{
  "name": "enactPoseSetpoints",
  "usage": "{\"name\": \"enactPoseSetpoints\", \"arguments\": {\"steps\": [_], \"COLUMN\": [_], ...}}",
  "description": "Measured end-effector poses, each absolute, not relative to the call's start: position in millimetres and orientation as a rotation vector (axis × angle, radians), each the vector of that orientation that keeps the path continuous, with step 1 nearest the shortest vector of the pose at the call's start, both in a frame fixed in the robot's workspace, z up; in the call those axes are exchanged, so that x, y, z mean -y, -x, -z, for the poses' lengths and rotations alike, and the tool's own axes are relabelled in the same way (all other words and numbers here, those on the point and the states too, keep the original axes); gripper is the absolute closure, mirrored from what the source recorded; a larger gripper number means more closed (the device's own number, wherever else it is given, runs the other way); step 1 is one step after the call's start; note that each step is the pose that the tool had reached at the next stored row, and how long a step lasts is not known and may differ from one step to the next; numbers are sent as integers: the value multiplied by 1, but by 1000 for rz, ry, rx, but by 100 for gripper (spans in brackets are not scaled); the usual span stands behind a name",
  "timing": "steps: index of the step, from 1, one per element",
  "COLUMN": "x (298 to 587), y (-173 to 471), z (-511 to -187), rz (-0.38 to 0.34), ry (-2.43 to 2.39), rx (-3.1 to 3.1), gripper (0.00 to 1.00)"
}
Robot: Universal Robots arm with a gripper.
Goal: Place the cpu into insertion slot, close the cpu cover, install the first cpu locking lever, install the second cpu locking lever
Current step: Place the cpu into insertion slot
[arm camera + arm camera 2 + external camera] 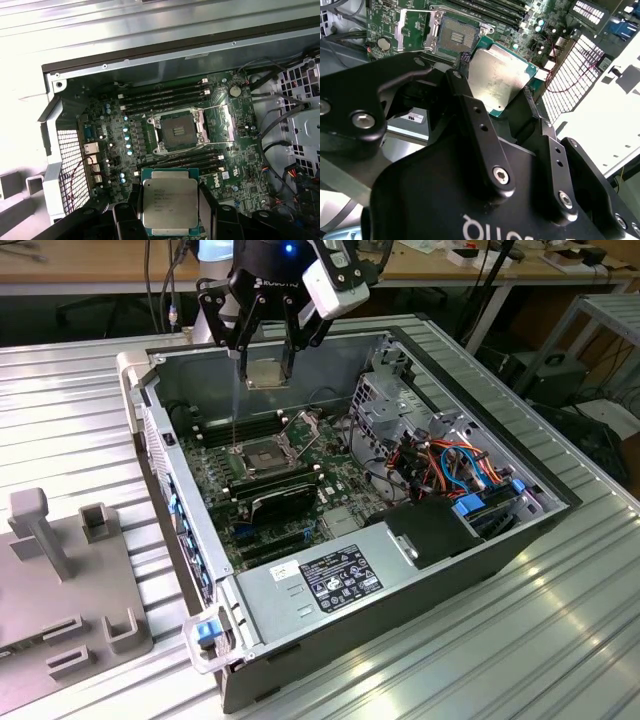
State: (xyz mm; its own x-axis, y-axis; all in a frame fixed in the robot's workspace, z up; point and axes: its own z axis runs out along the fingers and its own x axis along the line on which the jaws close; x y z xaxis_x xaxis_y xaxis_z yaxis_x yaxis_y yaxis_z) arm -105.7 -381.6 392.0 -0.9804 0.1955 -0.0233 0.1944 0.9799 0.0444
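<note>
My gripper (265,368) hangs above the open computer case, shut on the cpu (266,374), a flat silvery square held by two opposite edges. In both wrist views the cpu (169,204) (499,80) sits between the black fingers (131,212), its metal face toward the cameras. The insertion slot (262,455) (176,131) (457,32) lies bare on the green board below, apart from the chip. The cpu cover (305,426) (220,122) (415,27) is swung open beside the slot, with thin wire levers raised along it.
Black memory slots (165,95) run on both sides of the socket. A long black card (280,502) lies nearer the labelled power supply (330,580). A drive cage with coloured cables (450,465) is at the exterior view's right. A grey fixture (60,570) stands on the ribbed table.
</note>
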Motion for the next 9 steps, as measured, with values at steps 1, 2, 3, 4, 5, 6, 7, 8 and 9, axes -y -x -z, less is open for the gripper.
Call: {"name": "enactPoseSetpoints", "arguments": {"steps": [1, 2, 3, 4, 5, 6, 7, 8, 9], "x": [382, 382, 380, 378, 374, 374, 374, 374, 374], "y": [106, 106, 106, 106, 105, 104, 104, 104, 104], "z": [-392, -392, -392, -392, -391, -391, -391, -390, -390], "rz": [-65, -65, -65, -65, -65, -65, -65, -65, -64], "ry": [-305, -306, -313, -314, -317, -327, -332, -336, -361], "rx": [-3098, -3098, -3098, -3097, -3097, -3096, -3096, -3095, -3092], "gripper": [45, 45, 45, 45, 45, 45, 45, 45, 45]}}
